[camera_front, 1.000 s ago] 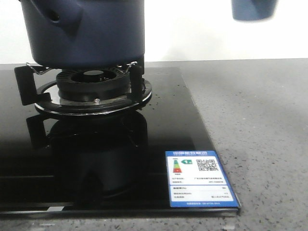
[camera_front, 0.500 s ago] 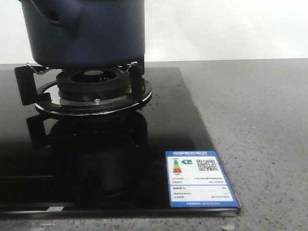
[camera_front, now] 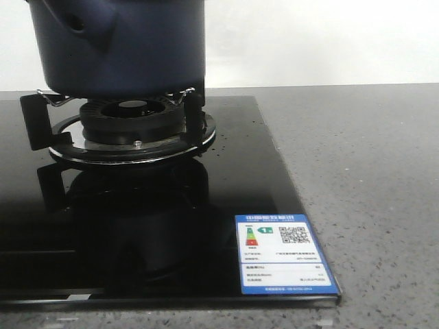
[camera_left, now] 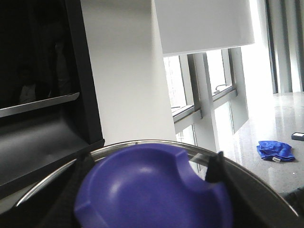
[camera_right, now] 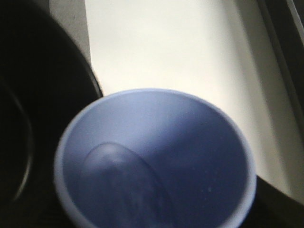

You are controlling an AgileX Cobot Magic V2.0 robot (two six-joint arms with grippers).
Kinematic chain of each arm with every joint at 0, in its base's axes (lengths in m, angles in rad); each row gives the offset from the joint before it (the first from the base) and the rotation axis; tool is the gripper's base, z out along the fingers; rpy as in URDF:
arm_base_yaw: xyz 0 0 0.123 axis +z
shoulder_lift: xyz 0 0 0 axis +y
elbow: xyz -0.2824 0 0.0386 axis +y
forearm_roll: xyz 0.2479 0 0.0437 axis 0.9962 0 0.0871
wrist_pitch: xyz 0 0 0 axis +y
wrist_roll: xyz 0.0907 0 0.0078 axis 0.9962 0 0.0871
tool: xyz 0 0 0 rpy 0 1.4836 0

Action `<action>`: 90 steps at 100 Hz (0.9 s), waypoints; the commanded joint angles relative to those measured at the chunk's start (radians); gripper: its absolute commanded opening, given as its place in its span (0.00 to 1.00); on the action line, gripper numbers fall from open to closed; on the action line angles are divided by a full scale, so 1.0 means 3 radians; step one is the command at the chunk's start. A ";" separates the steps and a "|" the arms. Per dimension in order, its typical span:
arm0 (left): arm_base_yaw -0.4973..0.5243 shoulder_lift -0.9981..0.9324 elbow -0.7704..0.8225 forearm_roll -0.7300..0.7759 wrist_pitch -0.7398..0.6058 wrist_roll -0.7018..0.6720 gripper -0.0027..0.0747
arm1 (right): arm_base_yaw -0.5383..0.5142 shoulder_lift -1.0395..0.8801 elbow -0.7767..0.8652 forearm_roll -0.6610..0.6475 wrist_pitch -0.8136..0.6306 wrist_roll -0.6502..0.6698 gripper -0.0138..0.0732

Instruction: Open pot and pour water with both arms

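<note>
The dark navy pot point(camera_front: 123, 44) stands on the gas burner point(camera_front: 134, 127) at the far left of the front view; its top is cut off by the frame. Neither gripper shows in that view. In the left wrist view my left gripper point(camera_left: 148, 167) is shut on the blue knob point(camera_left: 147, 190) of a metal-rimmed lid point(camera_left: 142, 143), with a black fingertip point(camera_left: 214, 167) on each side, held up in the air. In the right wrist view a pale blue cup point(camera_right: 156, 161) with water in it fills the lower frame and hides my right gripper's fingers.
The burner sits on a black glass hob point(camera_front: 233, 178) with an energy label point(camera_front: 281, 253) at its front right corner. Grey speckled counter point(camera_front: 370, 192) lies to the right. A dark round shape point(camera_right: 28, 118) is beside the cup. A blue cloth point(camera_left: 275, 150) lies far off.
A few seconds ago the cup's bottom showed at the top right of the front view; it has since risen out of that view. The pot has not moved.
</note>
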 commanded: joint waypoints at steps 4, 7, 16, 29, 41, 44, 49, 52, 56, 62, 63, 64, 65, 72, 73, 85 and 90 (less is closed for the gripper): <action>-0.0017 -0.0075 -0.0129 -0.0260 -0.0037 -0.0034 0.39 | 0.0015 -0.0086 -0.0143 -0.0636 -0.0085 -0.0009 0.40; -0.0017 -0.0075 -0.0129 -0.0260 -0.0037 -0.0034 0.39 | 0.0015 -0.0070 -0.0143 -0.0785 -0.0058 -0.0009 0.40; -0.0017 -0.0075 -0.0129 -0.0260 -0.0037 -0.0034 0.39 | 0.0015 -0.0033 -0.0143 -0.1097 0.0032 -0.0009 0.40; -0.0017 -0.0075 -0.0129 -0.0260 -0.0037 -0.0034 0.39 | 0.0015 -0.0027 -0.0143 -0.1294 0.0076 -0.0009 0.40; -0.0017 -0.0075 -0.0129 -0.0252 -0.0037 -0.0034 0.39 | 0.0015 -0.0027 -0.0186 -0.1606 0.0114 -0.0009 0.40; -0.0017 -0.0075 -0.0129 -0.0252 -0.0037 -0.0034 0.39 | 0.0015 -0.0027 -0.0190 -0.1774 0.0128 -0.0009 0.40; -0.0017 -0.0075 -0.0129 -0.0234 -0.0037 -0.0034 0.39 | 0.0015 -0.0027 -0.0203 -0.2036 0.0185 -0.0009 0.40; -0.0017 -0.0075 -0.0129 -0.0235 -0.0037 -0.0034 0.39 | 0.0015 -0.0025 -0.0213 -0.2172 0.0215 -0.0009 0.40; -0.0017 -0.0075 -0.0129 -0.0235 -0.0037 -0.0034 0.39 | 0.0015 -0.0020 -0.0232 -0.2292 0.0256 -0.0009 0.40; -0.0017 -0.0075 -0.0129 -0.0235 -0.0037 -0.0034 0.39 | 0.0015 -0.0020 -0.0253 -0.2452 0.0308 -0.0009 0.40; -0.0017 -0.0075 -0.0129 -0.0235 -0.0037 -0.0034 0.39 | 0.0015 -0.0020 -0.0253 -0.2504 0.0323 -0.0009 0.40; -0.0017 -0.0075 -0.0129 -0.0235 -0.0037 -0.0034 0.39 | 0.0015 -0.0020 -0.0253 -0.2510 0.0332 -0.0020 0.40; -0.0017 -0.0075 -0.0129 -0.0235 -0.0037 -0.0034 0.39 | 0.0015 -0.0020 -0.0259 -0.2510 0.0347 -0.0053 0.40; -0.0017 -0.0075 -0.0129 -0.0235 -0.0037 -0.0034 0.39 | 0.0015 -0.0020 -0.0292 -0.2510 0.0406 -0.0255 0.40; -0.0017 -0.0075 -0.0129 -0.0235 -0.0037 -0.0034 0.39 | 0.0015 -0.0020 -0.0300 -0.2510 0.0405 -0.0269 0.40; -0.0017 -0.0075 -0.0129 -0.0235 -0.0037 -0.0034 0.39 | 0.0015 -0.0020 -0.0399 -0.2510 0.0412 -0.0412 0.40; -0.0017 -0.0075 -0.0129 -0.0235 -0.0037 -0.0034 0.39 | 0.0015 -0.0020 -0.0457 -0.2510 0.0412 -0.0479 0.40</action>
